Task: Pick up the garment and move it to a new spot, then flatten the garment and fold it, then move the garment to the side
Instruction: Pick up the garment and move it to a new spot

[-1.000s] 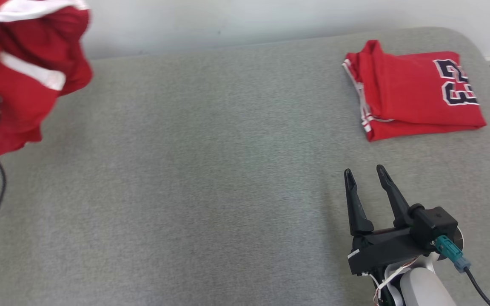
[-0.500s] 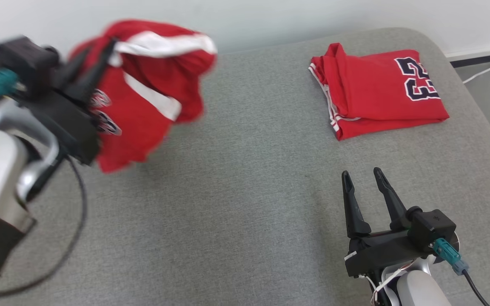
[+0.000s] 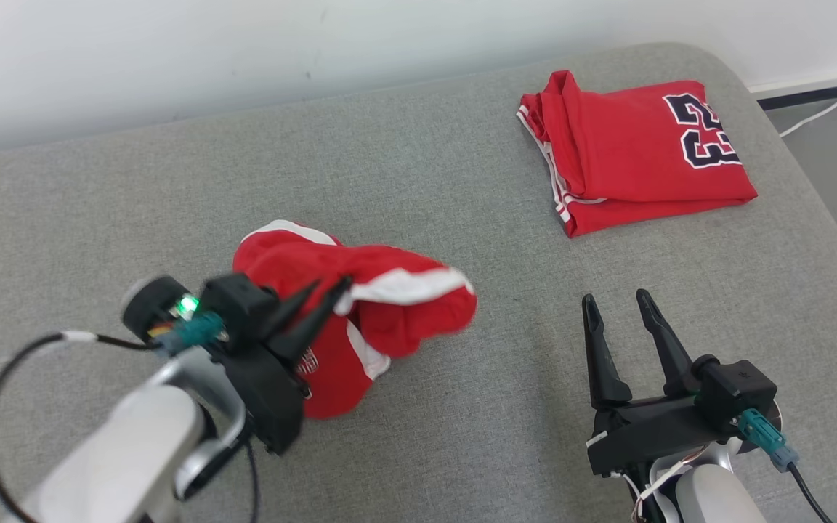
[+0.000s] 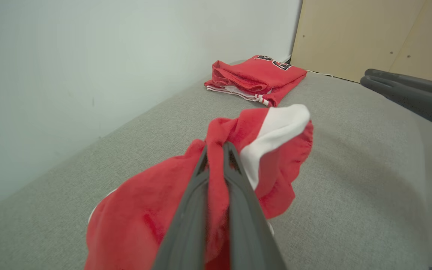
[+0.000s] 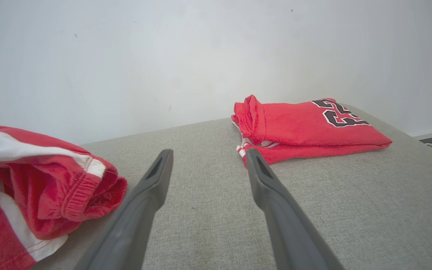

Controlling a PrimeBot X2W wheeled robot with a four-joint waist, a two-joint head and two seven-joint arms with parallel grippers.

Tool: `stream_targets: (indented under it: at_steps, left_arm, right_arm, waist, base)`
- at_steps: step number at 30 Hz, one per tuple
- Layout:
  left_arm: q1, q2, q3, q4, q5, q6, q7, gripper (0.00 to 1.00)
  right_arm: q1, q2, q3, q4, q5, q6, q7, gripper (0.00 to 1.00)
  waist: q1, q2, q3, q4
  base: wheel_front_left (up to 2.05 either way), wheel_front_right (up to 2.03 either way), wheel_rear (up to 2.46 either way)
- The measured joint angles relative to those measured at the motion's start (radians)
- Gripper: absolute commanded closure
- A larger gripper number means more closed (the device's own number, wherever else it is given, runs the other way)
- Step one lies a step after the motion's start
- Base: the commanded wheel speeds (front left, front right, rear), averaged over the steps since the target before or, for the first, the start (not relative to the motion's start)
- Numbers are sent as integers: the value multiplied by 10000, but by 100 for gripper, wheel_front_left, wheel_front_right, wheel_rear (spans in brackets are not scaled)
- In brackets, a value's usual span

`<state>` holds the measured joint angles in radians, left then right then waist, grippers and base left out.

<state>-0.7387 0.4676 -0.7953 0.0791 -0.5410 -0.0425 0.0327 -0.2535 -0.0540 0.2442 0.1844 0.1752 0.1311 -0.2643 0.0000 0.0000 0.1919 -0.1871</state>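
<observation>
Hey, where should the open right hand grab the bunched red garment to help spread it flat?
Probably the white-banded edge jutting from the garment toward the right hand, approaching low from that side. It sticks out clear of the bunch, away from where the left hand pinches.

A crumpled red fabric garment (image 3: 404, 323) with white bands and a small dark print was seen bunched in a loose heap. Its lower folds were rested on the grey fabric-covered worktop (image 3: 462, 436), and one upper fold was pinched in the left claw (image 3: 331, 283).
</observation>
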Motion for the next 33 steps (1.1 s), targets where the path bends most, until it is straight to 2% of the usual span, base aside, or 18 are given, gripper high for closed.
stream_targets:
  at_steps: [6, 7, 8, 9, 10, 15, 21, 33]
  left_arm:
    - [385, -623, -318, 861, -36, -15, -612, 100]
    - [438, -732, -347, 1053, -38, -48, -794, 85]
    - [464, -823, -408, 1218, -31, -75, -928, 64]
    - [484, -911, -468, 1406, 2, -75, -1055, 18]
    - [506, -995, -508, 1546, 111, -73, -1214, 0]
    - [608, -1400, -504, 1785, 148, 71, -1896, 0]
    - [1002, -1517, -347, 1473, 142, 497, -2339, 0]
    - [2750, -1112, 593, 454, -236, 1783, -2821, 0]
  right_arm:
    - [-3, 4, 29, 84, -6, 0, 0, 0]
    - [-3, 4, 36, 107, -12, 0, 0, 0]
    - [-3, 6, 46, 125, -12, 0, 0, 0]
    - [-2, 6, 50, 142, -13, 0, 0, 0]
    - [-1, 8, 52, 159, -13, 0, 0, 0]
    - [105, 8, -29, 169, -15, 0, 0, 0]
    - [268, 13, -102, 157, -15, 0, 0, 0]
    - [649, 4, -349, 150, -81, 0, 0, 0]
  waist:
    - [0, 0, -69, 41]
    - [0, 0, -88, 53]
    - [0, 0, -107, 62]
    - [0, 0, -130, 71]
    - [-1, 0, -154, 86]
    - [-1, 0, -280, 225]
    - [-1, 0, -455, 474]
    - [-1, 0, -880, 1064]
  base:
    - [0, 0, 0]
    - [0, 0, 0]
    - [0, 0, 0]
    - [0, 0, 0]
    - [0, 0, 0]
    - [0, 0, 0]
    - [0, 0, 0]
    - [0, 0, 0]
